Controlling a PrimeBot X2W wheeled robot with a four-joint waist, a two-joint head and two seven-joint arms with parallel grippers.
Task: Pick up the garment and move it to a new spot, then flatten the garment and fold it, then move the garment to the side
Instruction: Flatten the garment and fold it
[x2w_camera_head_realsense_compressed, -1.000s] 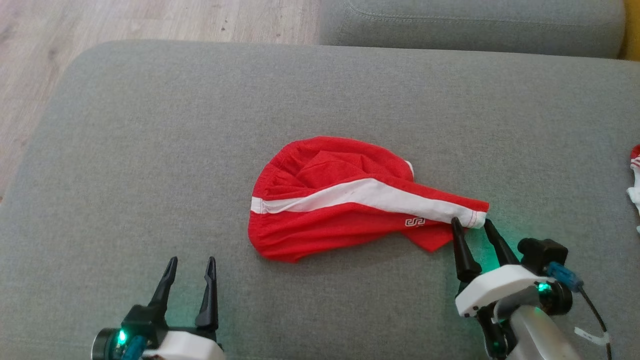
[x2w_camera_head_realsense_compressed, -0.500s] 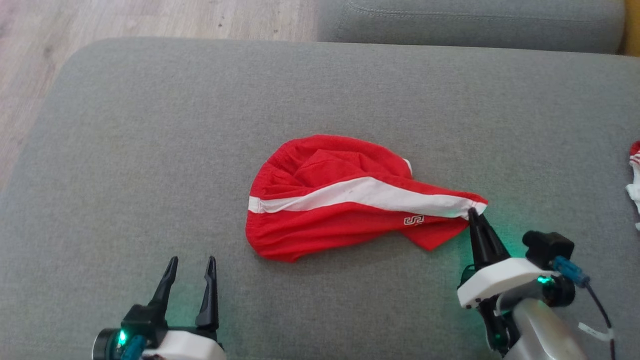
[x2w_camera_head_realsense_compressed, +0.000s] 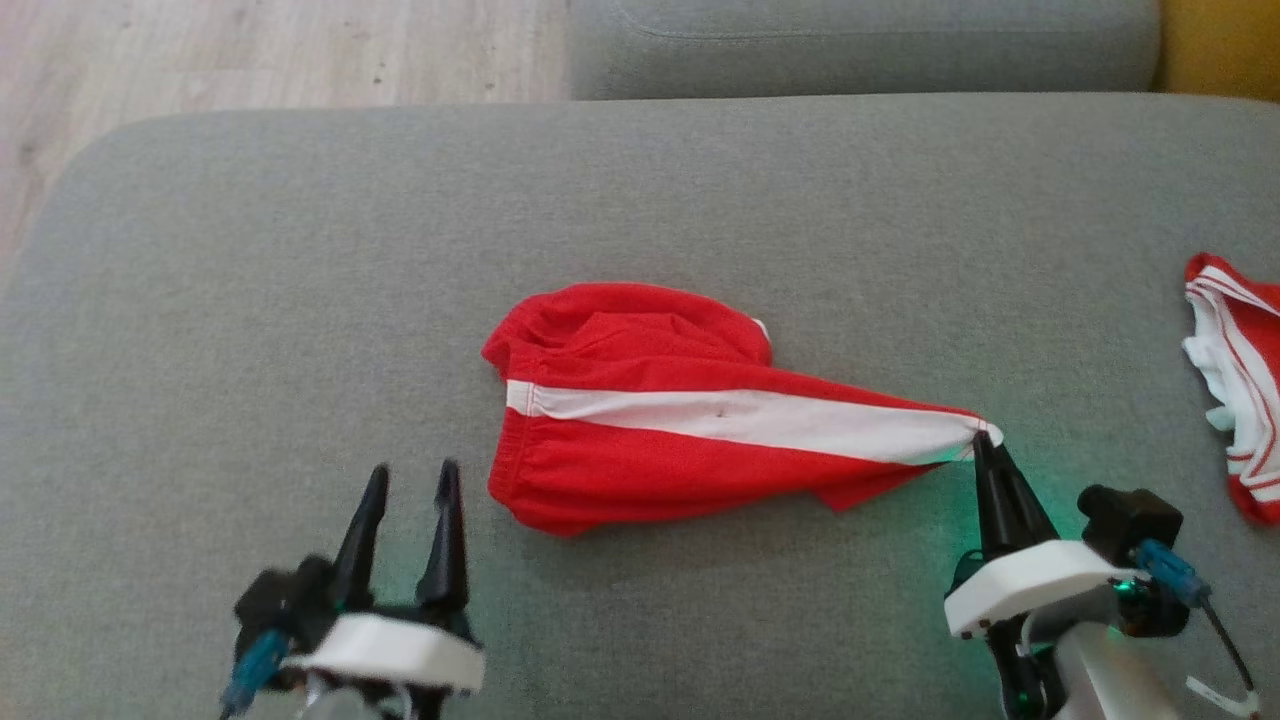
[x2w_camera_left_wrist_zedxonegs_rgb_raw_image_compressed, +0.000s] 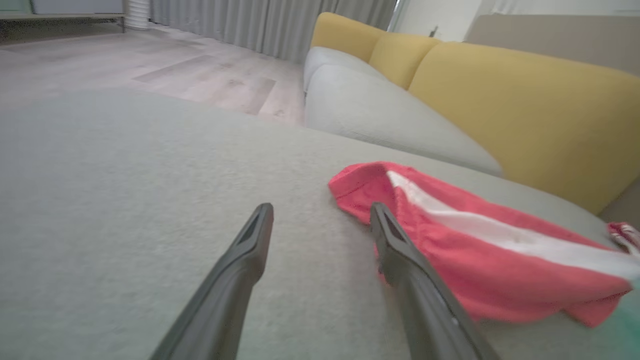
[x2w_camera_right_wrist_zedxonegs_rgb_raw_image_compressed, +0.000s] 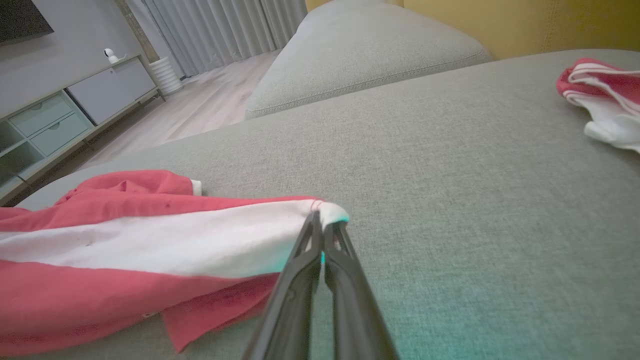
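Observation:
A pair of red shorts with a white side stripe (x2w_camera_head_realsense_compressed: 660, 430) lies crumpled in the middle of the grey cushion (x2w_camera_head_realsense_compressed: 300, 300). My right gripper (x2w_camera_head_realsense_compressed: 982, 440) is shut on the hem corner at the shorts' right end, where the white stripe ends (x2w_camera_right_wrist_zedxonegs_rgb_raw_image_compressed: 320, 217), and that corner is lifted a little. The fabric stretches taut from the pinch toward the waistband. My left gripper (x2w_camera_head_realsense_compressed: 410, 480) stands open just left of the waistband edge (x2w_camera_left_wrist_zedxonegs_rgb_raw_image_compressed: 350, 187), its right finger (x2w_camera_left_wrist_zedxonegs_rgb_raw_image_compressed: 395, 240) close beside the cloth and not gripping it.
A second red and white garment (x2w_camera_head_realsense_compressed: 1235, 380) lies at the cushion's right edge. Another grey cushion (x2w_camera_head_realsense_compressed: 860, 40) and a yellow sofa back (x2w_camera_left_wrist_zedxonegs_rgb_raw_image_compressed: 510, 110) lie beyond. Wooden floor (x2w_camera_head_realsense_compressed: 200, 60) borders the far left.
My right gripper has shut on the hem corner and pulled it right, stretching the shorts. My left gripper has moved forward toward the waistband. The head camera has turned right.

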